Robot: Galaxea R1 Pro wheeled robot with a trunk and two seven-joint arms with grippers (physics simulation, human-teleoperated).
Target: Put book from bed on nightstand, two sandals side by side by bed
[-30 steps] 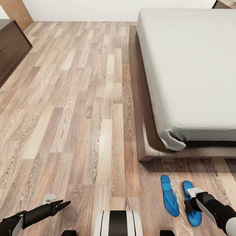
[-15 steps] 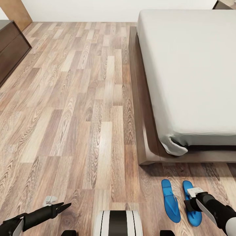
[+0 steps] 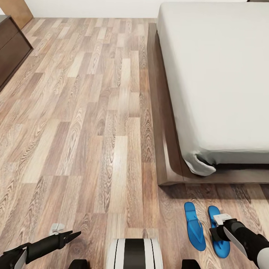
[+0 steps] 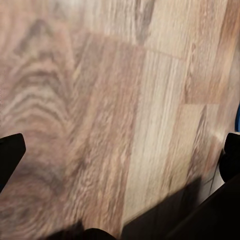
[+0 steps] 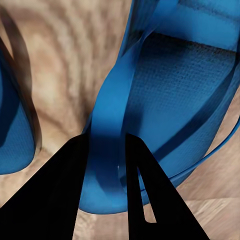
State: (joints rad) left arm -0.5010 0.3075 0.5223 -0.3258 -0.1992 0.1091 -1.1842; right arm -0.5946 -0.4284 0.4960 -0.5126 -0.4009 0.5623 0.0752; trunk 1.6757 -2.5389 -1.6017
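Two bright blue sandals lie side by side on the wood floor just past the foot of the bed [image 3: 164, 123]. The left sandal [image 3: 194, 226] lies free. My right gripper [image 3: 216, 234] sits on the right sandal [image 3: 215, 218]. In the right wrist view this gripper [image 5: 106, 145] has its two black fingers closed around the strap [image 5: 111, 107] of that sandal [image 5: 190, 90], and the other sandal [image 5: 14, 125] shows beside it. My left gripper [image 3: 76, 235] hovers low over bare floor, open and empty [image 4: 120, 155]. The book and the nightstand are out of view.
A long dark-brown bench cabinet [image 3: 13, 48] stands along the far left. Open plank floor [image 3: 93, 123] stretches between it and the bed's wooden frame. A pale grey mattress [image 3: 224, 74] covers the bed. My base [image 3: 134, 254] shows at the bottom middle.
The whole picture has shifted a little, so the camera moved. Both grippers and the right sandal keep the same places relative to each other.
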